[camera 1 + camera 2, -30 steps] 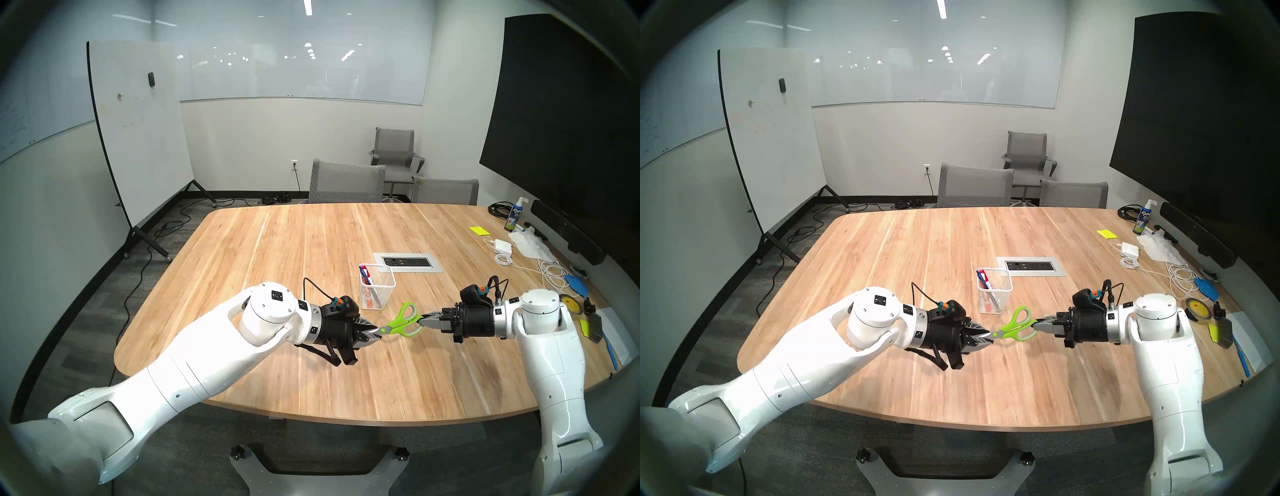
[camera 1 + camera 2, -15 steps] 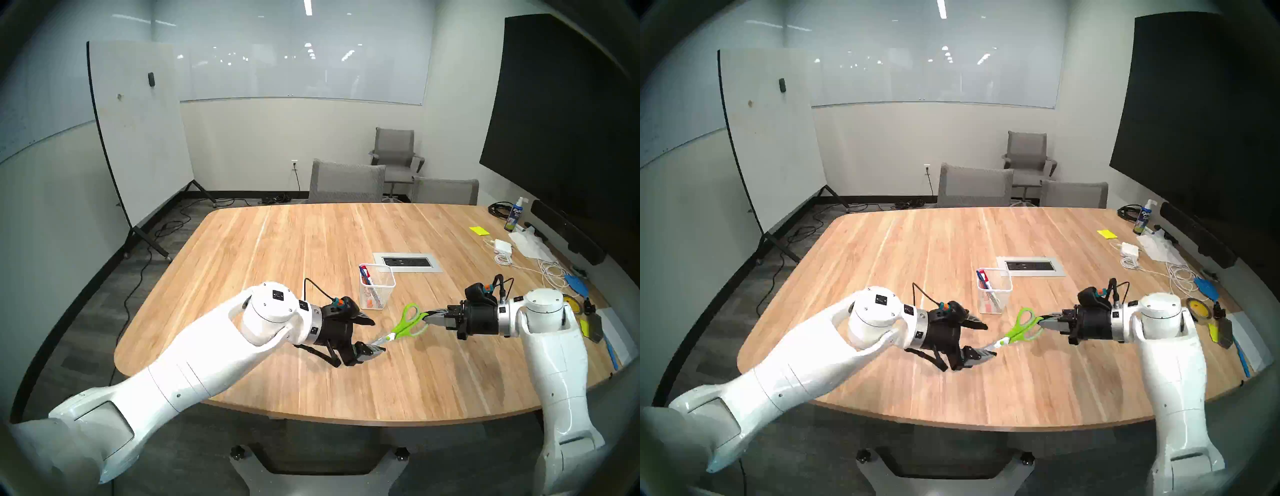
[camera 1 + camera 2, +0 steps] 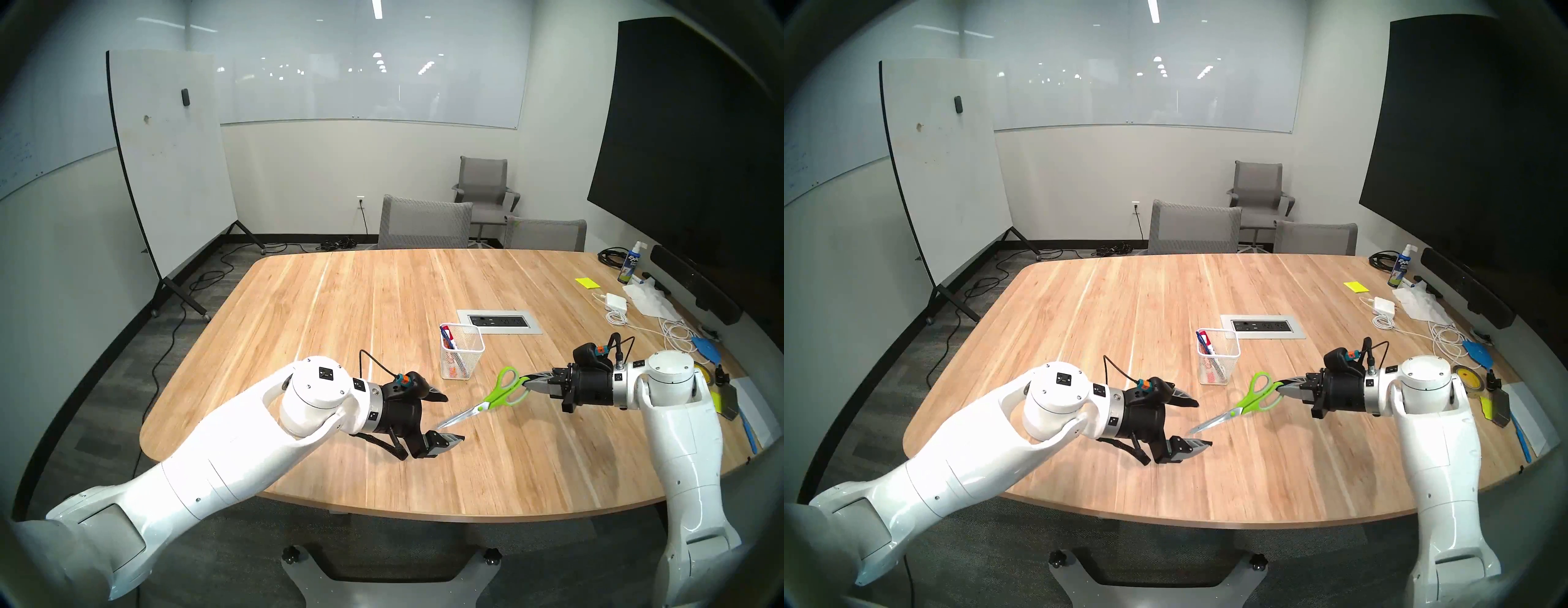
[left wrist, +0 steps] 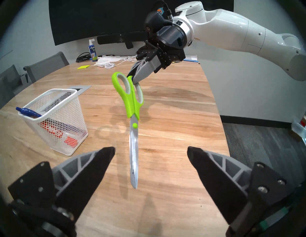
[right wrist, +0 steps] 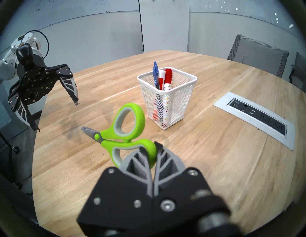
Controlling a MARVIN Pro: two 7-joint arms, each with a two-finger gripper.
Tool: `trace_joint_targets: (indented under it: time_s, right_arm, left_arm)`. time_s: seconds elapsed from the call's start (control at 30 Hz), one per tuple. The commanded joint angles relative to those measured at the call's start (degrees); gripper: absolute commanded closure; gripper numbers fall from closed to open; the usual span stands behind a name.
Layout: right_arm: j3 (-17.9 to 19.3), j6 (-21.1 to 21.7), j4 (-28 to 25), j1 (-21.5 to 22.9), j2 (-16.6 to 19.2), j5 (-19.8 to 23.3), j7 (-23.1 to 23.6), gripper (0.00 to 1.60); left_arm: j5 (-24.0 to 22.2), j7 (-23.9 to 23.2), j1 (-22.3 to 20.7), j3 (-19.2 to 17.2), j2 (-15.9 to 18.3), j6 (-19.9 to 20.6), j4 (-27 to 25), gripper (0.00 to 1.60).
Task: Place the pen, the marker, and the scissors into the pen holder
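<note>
Released a moment ago, the blades now hang free: the left gripper (image 3: 444,416), which a second ago was pinched on the blade tips, stands with its fingers wide apart and has drawn back a little toward its own side. From the left wrist view the blade tip hangs between the spread fingers, touching neither. The right gripper (image 3: 531,378) is clamped on one green handle loop, so the scissors (image 3: 492,400) are carried by that arm alone, in the air above the table (image 3: 382,305), blades slanting down and away from it. The handover looks finished. Just beyond stands the pen holder (image 3: 462,351), upright, with the blue pen (image 5: 155,74) and two red-capped markers (image 5: 167,77) already leaning inside. Judging by this, only the scissors remain, and the right arm must swing them over the rim, blades down.
</note>
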Motion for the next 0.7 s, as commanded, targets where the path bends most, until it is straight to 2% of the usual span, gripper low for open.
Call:
trace_joint_targets:
  time_s: [0.0, 0.3, 0.67]
  right_arm:
    - [1.1, -1.2, -3.3, 1.1, -0.7, 0.5, -1.4, 1.60]
    - [1.3, -1.4, -4.8, 3.7, -1.3, 0.5, -2.8, 1.60]
    - [-0.1, -1.2, -5.2, 9.8, -1.4, -0.6, -5.0, 1.60]
  left_arm:
    - [-1.0, 1.1, 2.4, -1.0, 1.3, -0.7, -2.9, 0.00]
    - [-1.5, 1.8, 3.1, -1.0, 1.2, -1.3, -2.4, 0.00]
    - [-2.3, 3.8, 5.4, -2.3, 2.4, -2.6, -3.6, 0.00]
